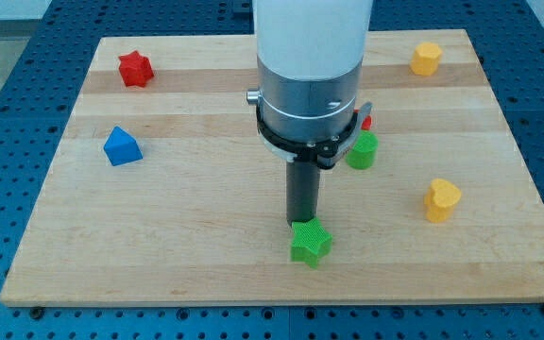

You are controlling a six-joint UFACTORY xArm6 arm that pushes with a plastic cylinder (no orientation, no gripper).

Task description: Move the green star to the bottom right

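Green star (311, 242) sits touching my tip (301, 223), which stands just above it; the end effector is a plain rod, with no jaws. The pushing step is in hand; next, I judge, shove the star rightward along the table (206, 264) edge.

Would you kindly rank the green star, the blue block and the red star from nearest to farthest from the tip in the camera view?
1. Green star: right at my tip, just below it.
2. Blue block: at the view's left, mid-board.
3. Red star: top left corner area.
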